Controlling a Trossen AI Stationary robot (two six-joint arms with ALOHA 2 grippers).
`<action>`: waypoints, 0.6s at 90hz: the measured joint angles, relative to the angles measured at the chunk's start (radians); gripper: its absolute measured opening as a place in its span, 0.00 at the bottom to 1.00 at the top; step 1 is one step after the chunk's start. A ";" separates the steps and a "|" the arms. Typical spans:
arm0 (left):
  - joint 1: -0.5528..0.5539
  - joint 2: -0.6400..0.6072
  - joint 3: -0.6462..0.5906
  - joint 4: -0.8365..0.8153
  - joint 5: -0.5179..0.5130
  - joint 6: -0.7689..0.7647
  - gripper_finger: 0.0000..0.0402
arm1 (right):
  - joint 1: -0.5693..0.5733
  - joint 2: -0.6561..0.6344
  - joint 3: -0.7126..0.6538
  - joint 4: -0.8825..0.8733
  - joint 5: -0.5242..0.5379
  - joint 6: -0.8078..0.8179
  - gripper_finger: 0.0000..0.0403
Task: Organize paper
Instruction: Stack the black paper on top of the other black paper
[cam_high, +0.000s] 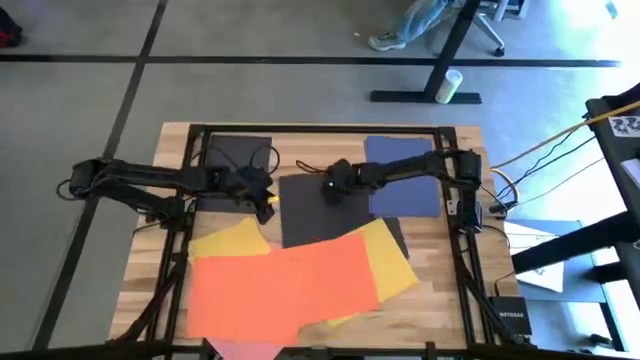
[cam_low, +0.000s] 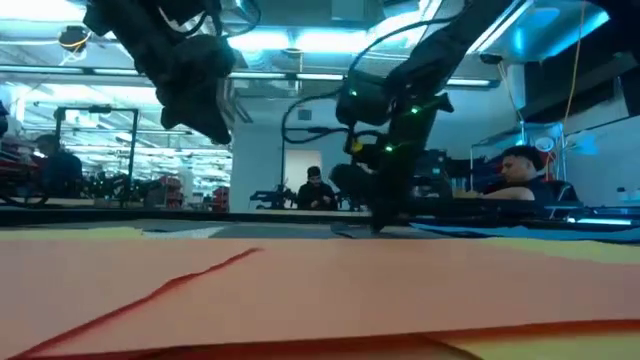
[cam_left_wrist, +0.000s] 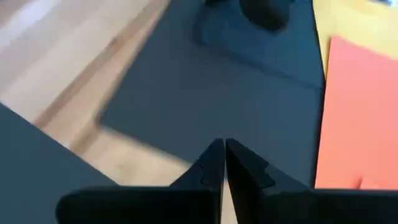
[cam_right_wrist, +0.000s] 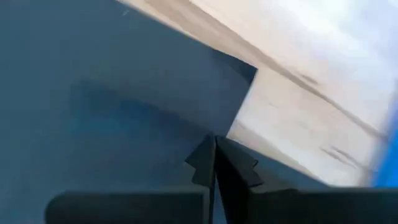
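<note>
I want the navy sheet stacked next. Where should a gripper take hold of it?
Probably the navy sheet's outer edge toward the table's right side. It lies flat, so only an edge can be pinched, and that edge is uncovered; its inner side sits under the right arm.

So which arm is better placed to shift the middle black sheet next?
Right, probably. The right gripper sits shut over the middle black sheet, low on it in the low view. The left gripper, also shut, hangs beside that sheet's edge.

One camera looks straight down on the whole table (cam_high: 440, 290); another sits level at its surface. Wrist cameras look closely past their fingers. All share the black sheet (cam_high: 310, 210).
</note>
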 joint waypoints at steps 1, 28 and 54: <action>-0.001 0.004 0.000 -0.001 0.000 0.000 0.00 | 0.003 -0.006 0.000 -0.002 0.000 -0.009 0.00; -0.164 0.027 -0.001 0.031 -0.138 0.171 0.00 | 0.034 -0.182 0.172 -0.191 -0.237 -0.575 0.01; -0.427 -0.249 0.002 -0.059 -0.400 0.195 0.04 | 0.033 -0.070 0.320 -0.351 -0.248 -0.949 0.39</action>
